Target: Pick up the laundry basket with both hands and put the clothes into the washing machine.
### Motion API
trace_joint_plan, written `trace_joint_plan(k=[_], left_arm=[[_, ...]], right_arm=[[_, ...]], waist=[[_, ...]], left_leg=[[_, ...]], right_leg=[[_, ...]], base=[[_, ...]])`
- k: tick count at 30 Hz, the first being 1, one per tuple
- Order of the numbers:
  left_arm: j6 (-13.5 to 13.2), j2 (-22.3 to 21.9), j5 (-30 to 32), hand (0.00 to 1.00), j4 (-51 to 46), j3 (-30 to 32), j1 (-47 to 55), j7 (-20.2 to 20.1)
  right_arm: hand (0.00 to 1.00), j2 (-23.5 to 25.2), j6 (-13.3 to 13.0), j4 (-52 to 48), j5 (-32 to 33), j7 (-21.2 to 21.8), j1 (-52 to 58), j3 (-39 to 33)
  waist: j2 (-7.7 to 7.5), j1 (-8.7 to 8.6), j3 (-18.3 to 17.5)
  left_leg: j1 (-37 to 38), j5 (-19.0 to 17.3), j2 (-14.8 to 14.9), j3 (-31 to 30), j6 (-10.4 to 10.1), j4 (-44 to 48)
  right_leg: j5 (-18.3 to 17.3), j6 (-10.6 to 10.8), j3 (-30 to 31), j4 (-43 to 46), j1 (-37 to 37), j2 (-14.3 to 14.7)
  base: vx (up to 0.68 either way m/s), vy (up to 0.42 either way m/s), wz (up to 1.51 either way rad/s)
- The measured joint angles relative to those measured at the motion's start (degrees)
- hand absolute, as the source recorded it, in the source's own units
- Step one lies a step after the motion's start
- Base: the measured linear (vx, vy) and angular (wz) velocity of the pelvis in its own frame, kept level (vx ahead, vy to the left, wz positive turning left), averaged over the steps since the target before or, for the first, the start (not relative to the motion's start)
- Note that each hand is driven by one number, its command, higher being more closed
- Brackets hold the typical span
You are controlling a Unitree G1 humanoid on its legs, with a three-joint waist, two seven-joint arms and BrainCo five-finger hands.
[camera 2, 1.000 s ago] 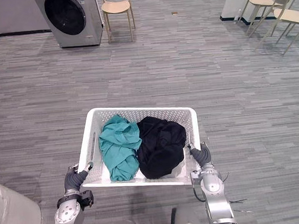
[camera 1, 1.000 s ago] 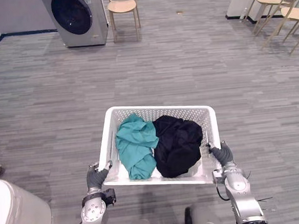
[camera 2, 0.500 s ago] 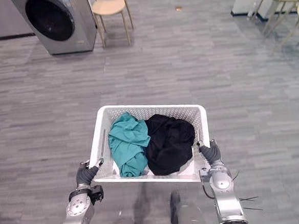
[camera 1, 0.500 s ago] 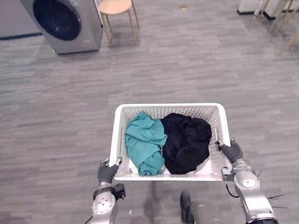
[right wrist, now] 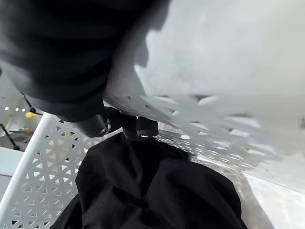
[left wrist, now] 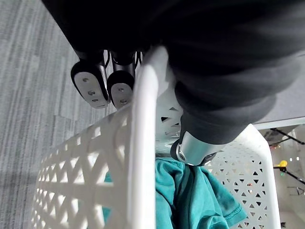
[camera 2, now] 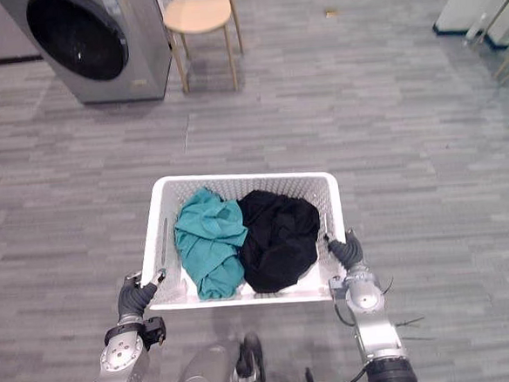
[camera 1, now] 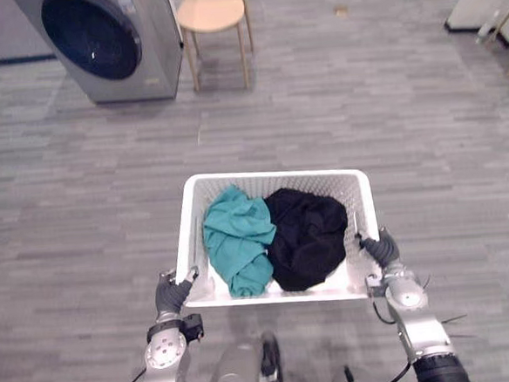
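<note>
A: Basket?
B: Laundry basket (camera 1: pixel 275 174) sits between both hands, long axis running hand to hand, open top up. Left hand (camera 1: pixel 170 295) has its fingers curled over one short-side rim, right hand (camera 1: pixel 381 250) is clamped on the other.
A: Load?
B: Teal garment (camera 1: pixel 237 236) by the left fingers, black garment (camera 1: pixel 306 235) by the right.

On the grey plank floor (camera 1: pixel 423 100) stand a washing machine (camera 1: pixel 104 40) and a chair (camera 1: pixel 212 15).
</note>
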Motion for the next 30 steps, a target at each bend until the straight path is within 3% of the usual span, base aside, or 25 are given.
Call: trace_joint_plan(k=[1, 3, 4, 5, 6, 7, 8, 9, 10, 11, 12, 13, 14, 17, 19, 20, 21, 22, 23, 24, 25, 26, 28, 29, 30], left_arm=[[0.01, 0.22, 0.0, 1.0, 0.39, -0.42, -0.91, -0.02], [0.01, 0.42, 0.65, 1.0, 2.53, -1.39, -3.48, -0.04], [0.01, 0.5, 1.13, 1.0, 2.88, -1.56, -3.62, -0.05], [0.01, 0.72, 1.35, 1.0, 3.16, -1.65, -3.13, -0.04], [0.02, 0.06, 1.97, 1.0, 3.45, -1.66, -2.47, -0.08], [0.04, -0.7, 2.16, 1.0, 3.52, -1.73, -2.08, -0.08], [0.04, -2.82, 2.37, 1.0, 3.76, -1.74, -2.3, -0.08], [-0.04, -3.85, 2.42, 1.0, 3.91, -1.61, -3.07, -0.08], [-0.04, -3.8, 2.43, 1.0, 4.38, -1.54, -3.64, -0.08], [-0.02, -3.87, 2.41, 1.0, 5.67, -1.32, -3.66, -0.08], [0.02, -3.85, 2.34, 1.0, 5.92, -1.48, -3.27, -0.09], [-0.17, -3.76, 2.25, 1.0, 5.64, -1.65, -3.01, -0.09], [-0.49, -3.69, 1.95, 1.0, 5.58, -1.46, -2.64, -0.09], [-1.82, -3.8, 0.92, 1.0, 3.33, -1.26, -1.96, -0.09], [-1.89, -3.95, 0.93, 1.0, 2.76, -0.57, -1.88, -0.09], [-1.86, -4.48, 0.94, 1.0, 2.41, 0.24, -1.27, -0.09], [-1.86, -5.15, 1.0, 1.0, 1.57, 0.82, 0.04, -0.09], [-1.83, -5.44, 1.07, 1.0, 1.12, 0.82, 0.63, -0.08], [-1.62, -5.07, 1.1, 1.0, 0.35, 0.88, 0.41, -0.08], [-1.28, -5.44, 1.17, 1.0, -0.28, 0.87, 0.0, -0.09], [-1.23, -5.58, 1.25, 1.0, -0.29, 0.79, 0.06, -0.09], [-1.22, -5.66, 1.41, 1.0, -0.29, 0.68, 1.06, -0.09], [-1.19, -4.81, 1.44, 1.0, -0.28, 0.6, 1.43, -0.09], [-0.9, -3.61, 1.51, 1.0, -0.24, 0.37, 1.2, -0.09], [-0.07, -2.65, 1.84, 1.0, -0.21, 0.07, 1.22, -0.09]], right_arm=[[1.0, -0.04, 0.0, -0.15, 0.01, -0.04, 0.08, -0.44], [1.0, 0.15, 0.05, -0.19, 0.07, -0.36, 0.15, -1.82], [1.0, 0.09, 0.09, -0.2, 0.06, -0.47, 0.14, -1.88], [1.0, -0.15, 0.18, -0.25, -0.02, -0.53, 0.63, -1.34], [1.0, -0.4, 0.21, -0.5, -0.2, -0.52, 2.13, -1.07], [1.0, -0.71, 0.26, -0.5, -0.3, -0.52, 2.7, -1.35], [1.0, -1.42, 0.51, -0.52, -0.43, -0.23, 2.58, -2.33], [1.0, -1.88, 0.56, -0.68, -0.38, 0.0, 1.88, -2.92], [1.0, -1.86, 0.57, -0.75, -0.34, 0.01, 1.83, -2.9], [1.0, -1.5, 0.96, -0.76, -0.32, 0.05, 1.89, -2.39], [1.0, -1.47, 1.27, -0.87, -0.26, 0.02, 1.97, -2.38], [1.0, -1.47, 1.33, -1.13, -0.1, -0.19, 2.21, -2.37], [1.0, -1.39, 1.27, -2.18, 0.25, -0.38, 2.26, -2.29], [1.0, -2.65, 0.75, -4.6, 0.39, -0.69, 0.87, -1.81], [1.0, -3.43, 0.76, -3.07, 0.42, -0.98, -0.94, -0.97], [1.0, -3.54, 0.76, -2.19, 0.42, -0.97, -1.6, -0.38], [1.0, -3.67, 0.74, -1.21, 0.39, -0.97, -1.99, 0.34], [1.0, -3.66, 0.74, -0.91, 0.36, -1.0, -1.94, 0.57], [1.0, -3.67, 0.76, -0.52, 0.37, -1.11, -1.93, 0.74], [1.0, -3.86, 0.77, -0.35, 0.39, -1.08, -1.87, 0.73], [1.0, -3.82, 0.77, -0.25, 0.39, -1.11, -1.66, 0.68], [1.0, -3.47, 0.75, -0.05, 0.31, -1.04, -1.29, 0.55], [1.0, -2.36, 0.66, 0.43, 0.15, -0.85, -1.33, 0.15], [1.0, -1.49, 0.65, 1.26, 0.07, -0.77, -1.01, -0.34], [1.0, -0.71, 0.71, 2.28, -0.02, -0.67, -0.06, -0.38]], waist=[[0.23, -0.43, 0.1], [-0.43, -1.8, 0.13], [-0.81, -2.12, -0.04], [-1.67, -2.49, -0.37], [-1.63, -2.86, -1.71], [0.12, -3.08, -2.78], [4.47, -2.7, -3.62], [6.62, -2.64, -3.74], [6.71, -2.62, -3.67], [6.79, -2.14, -2.62], [7.15, -2.13, -1.95], [6.91, -1.78, -1.25], [5.54, -0.2, -0.83], [4.98, 2.21, -0.34], [4.28, 2.51, 0.29], [4.01, 2.51, 0.65], [4.0, 2.72, 0.64], [3.85, 3.36, 0.54], [2.52, 3.47, 0.32], [2.39, 2.99, 0.29], [2.2, 3.0, 0.3], [1.79, 3.66, -0.04], [1.4, 3.7, 0.02], [0.14, 3.29, -0.05], [-0.34, 2.55, -0.18]], left_leg=[[1.42, -0.47, 0.39, -0.9, -0.87, -0.95], [7.94, -2.02, 0.52, -2.37, -3.84, -3.86], [9.91, -2.62, 0.19, -2.96, -4.88, -4.53], [14.49, -3.66, -0.28, -4.0, -6.61, -5.52], [18.54, -4.41, 0.02, -5.44, -7.88, -5.46], [19.44, -4.45, 1.4, -5.72, -7.94, -4.81], [18.37, -4.24, 5.47, -5.71, -8.28, 0.89], [13.14, -0.88, 8.24, -5.25, -11.89, 12.4], [10.0, 3.38, 9.06, -5.04, -12.7, 18.95], [5.22, 17.7, 12.2, -4.02, -14.83, 32.47], [2.41, 17.67, 14.61, -3.45, -15.16, 40.83], [-3.58, 13.57, 18.25, -1.98, -12.47, 54.94], [-9.05, 9.28, 18.88, -0.18, -10.45, 60.15], [-21.52, 2.6, 18.05, 3.35, -9.56, 50.91], [-25.3, 2.57, 14.49, 2.88, -9.87, 32.22], [-25.29, 4.91, 12.12, 2.27, -12.77, 17.65], [-25.08, 11.84, 11.6, 2.9, -13.06, 8.98], [-24.55, 15.25, 11.46, 3.86, -12.36, 9.03], [-25.11, 13.48, 9.48, 4.73, -9.49, 12.35], [-26.4, 10.7, 8.75, 4.97, -6.68, 16.79], [-26.46, 9.98, 8.28, 5.26, -5.55, 18.67], [-25.08, 6.41, 7.44, 6.07, -4.06, 21.28], [-22.0, 2.56, 5.93, 5.36, -6.73, 20.86], [-20.05, 2.49, 4.02, 5.0, -6.74, 20.21], [-15.69, 1.94, 1.84, 3.54, -5.91, 17.39]], right_leg=[[0.6, -0.58, -0.69, -6.41, -1.81, 1.11], [10.19, 1.71, -0.46, -30.47, -6.33, 2.9], [12.19, 2.19, -0.35, -33.1, -7.24, 2.84], [14.57, 0.11, -0.57, -36.48, -8.13, 3.0], [21.37, -4.8, 1.85, -34.95, -8.27, 4.26], [25.2, -6.16, 2.3, -32.96, -8.45, 5.59], [25.68, -6.72, 1.47, -29.37, -8.44, 8.24], [22.28, -7.66, -0.22, -26.74, -7.98, 9.95], [20.45, -7.88, -0.55, -26.02, -7.03, 10.32], [17.72, -7.99, -0.54, -27.82, -1.08, 11.73], [17.0, -7.97, -0.81, -30.0, 2.86, 12.9], [16.4, -8.41, -0.78, -34.71, 10.37, 14.87], [15.88, -8.67, 0.78, -38.87, 16.55, 15.13], [13.91, -7.76, 4.04, -44.46, 23.32, 14.52], [11.02, -6.67, 5.52, -45.07, 25.97, 12.79], [9.22, -5.37, 6.55, -45.66, 28.44, 11.17], [7.57, -4.01, 7.92, -46.57, 30.3, 10.04], [6.77, -3.34, 8.7, -47.03, 31.23, 9.35], [6.27, -1.26, 9.09, -47.74, 33.02, 6.98], [6.87, 0.07, 8.62, -47.85, 34.06, 5.62], [6.93, 0.7, 8.43, -47.02, 34.54, 4.95], [4.15, 5.09, 8.49, -36.36, 31.39, 3.35], [3.24, 10.82, 9.86, -15.87, 23.49, 1.33], [4.35, 12.27, 11.34, -3.43, 18.34, 0.0], [4.24, 12.01, 11.48, 7.62, 14.44, -0.54]], base=[[0.64, -0.02, 0.68], [0.68, -0.071, 0.71], [0.73, -0.114, 0.51], [0.83, -0.162, 0.46], [0.88, -0.173, 0.42], [0.97, -0.183, 0.27], [1.09, -0.231, 0.07], [1.05, -0.253, 0.03], [0.83, -0.23, 0.05], [0.49, -0.134, 0.08], [0.62, -0.145, 0.05], [0.85, -0.185, -0.14], [0.93, -0.165, -0.38], [0.62, 0.007, -0.44], [0.62, 0.176, -0.34], [0.55, 0.221, -0.44], [0.55, 0.236, -0.54], [0.6, 0.27, -0.41], [0.66, 0.321, -0.02], [0.68, 0.332, 0.2], [0.78, 0.366, 0.1], [0.62, 0.277, -0.14], [0.51, 0.23, -0.02], [0.56, 0.195, 0.47], [0.7, 0.2, 0.7]])
